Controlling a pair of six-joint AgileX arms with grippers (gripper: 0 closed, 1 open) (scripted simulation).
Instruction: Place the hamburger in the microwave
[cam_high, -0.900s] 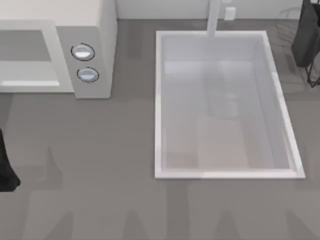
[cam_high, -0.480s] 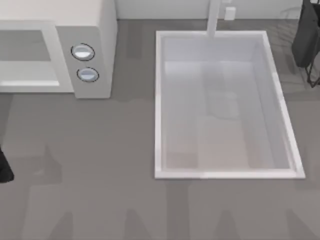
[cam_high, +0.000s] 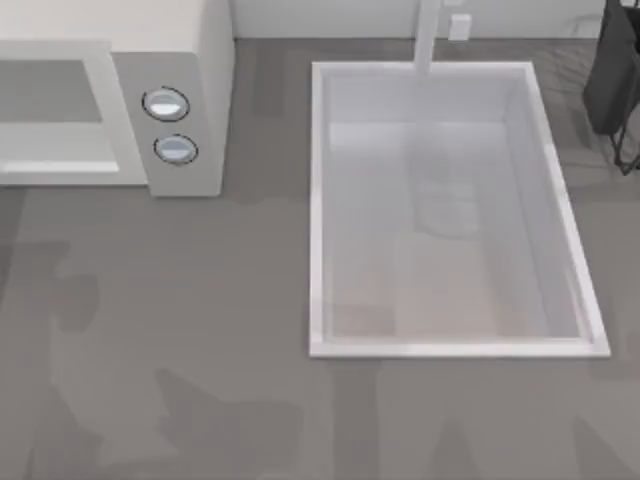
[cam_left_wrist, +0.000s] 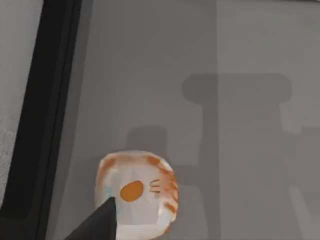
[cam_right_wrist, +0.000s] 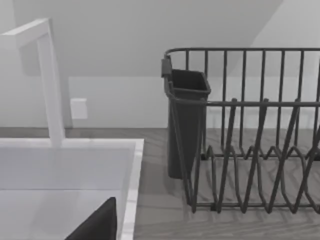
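Observation:
The hamburger (cam_left_wrist: 136, 194), a small round tan-orange bun with pale patches, lies on the grey counter close to a black strip along the counter's edge. My left gripper (cam_left_wrist: 96, 226) shows as a dark tip right beside it, from above. The microwave (cam_high: 200, 80) stands at the back left, off-white, its grey cavity (cam_high: 50, 95) facing the front and two round knobs (cam_high: 166, 105) on its side panel. My right arm (cam_high: 612, 80) is parked at the front right, and a dark tip of my right gripper (cam_right_wrist: 97, 224) shows in the right wrist view.
A white sink basin (cam_high: 318, 200) takes up the middle right of the counter, with a faucet (cam_high: 428, 35) at its back rim. A dark wire dish rack (cam_right_wrist: 250, 150) with a utensil holder (cam_right_wrist: 186, 120) stands beside the sink at the far right.
The dark shape of my left arm at the top view's left edge slid left and out of that picture. Its shadows on the counter shifted toward the front left.

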